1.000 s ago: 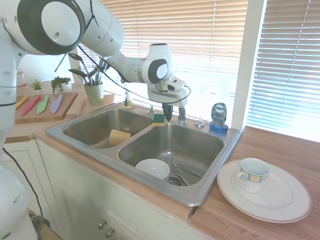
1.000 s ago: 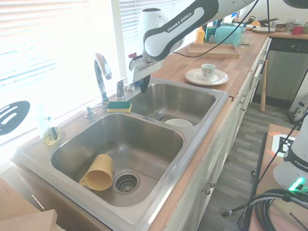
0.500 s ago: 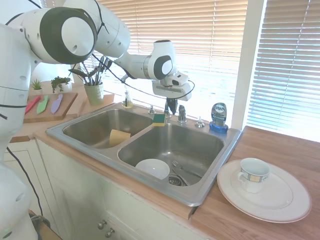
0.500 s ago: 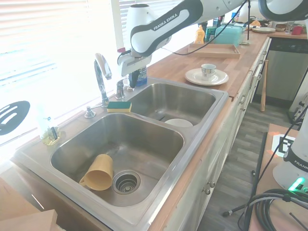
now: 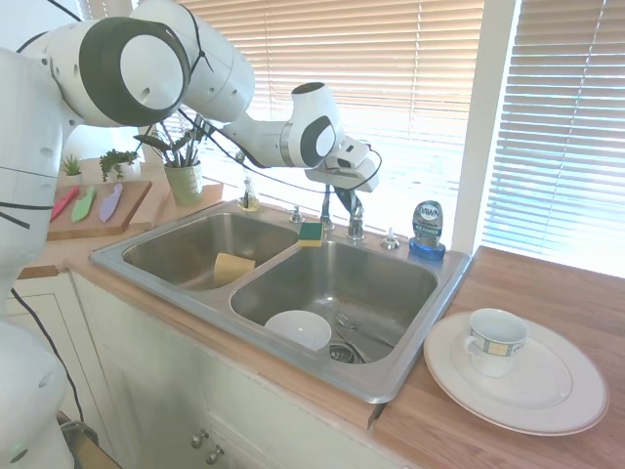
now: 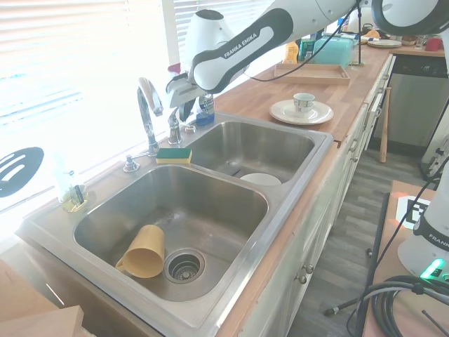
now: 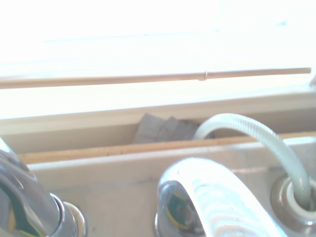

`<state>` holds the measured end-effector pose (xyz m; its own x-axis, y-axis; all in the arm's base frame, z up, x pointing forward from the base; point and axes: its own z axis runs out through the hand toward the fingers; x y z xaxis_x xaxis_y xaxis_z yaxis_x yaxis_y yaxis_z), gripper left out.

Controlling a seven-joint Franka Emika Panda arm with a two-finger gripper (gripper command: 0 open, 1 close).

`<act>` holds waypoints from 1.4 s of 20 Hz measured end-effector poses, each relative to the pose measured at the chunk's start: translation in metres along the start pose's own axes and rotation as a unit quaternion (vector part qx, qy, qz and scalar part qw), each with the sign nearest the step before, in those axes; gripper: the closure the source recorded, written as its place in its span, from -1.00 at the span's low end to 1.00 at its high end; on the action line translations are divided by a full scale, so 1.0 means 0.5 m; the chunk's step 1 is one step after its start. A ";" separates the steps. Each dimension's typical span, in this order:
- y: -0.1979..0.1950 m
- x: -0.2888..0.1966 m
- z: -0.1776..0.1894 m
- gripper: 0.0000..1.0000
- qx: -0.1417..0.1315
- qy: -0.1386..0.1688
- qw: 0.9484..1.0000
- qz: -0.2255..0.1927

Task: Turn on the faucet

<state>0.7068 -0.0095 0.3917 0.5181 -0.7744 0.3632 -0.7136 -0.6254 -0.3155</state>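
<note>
Approach step — gripper [image 6: 184,105] poised just above faucet [image 6: 147,112] lever handle [image 6: 174,128], behind sink [image 6: 309,151] divider. Jaws closed. Next, likely: settle onto handle, push it open.

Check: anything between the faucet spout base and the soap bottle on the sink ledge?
Yes: the lever handle stands between faucet and soap bottle, with the hand over it, in the second exterior view.
</note>
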 end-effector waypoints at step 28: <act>0.141 -0.153 -0.074 1.00 -0.157 -0.146 0.977 0.009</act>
<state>0.5995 0.0092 0.3744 0.5834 -0.8083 0.0792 -0.8098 -0.5864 -0.0195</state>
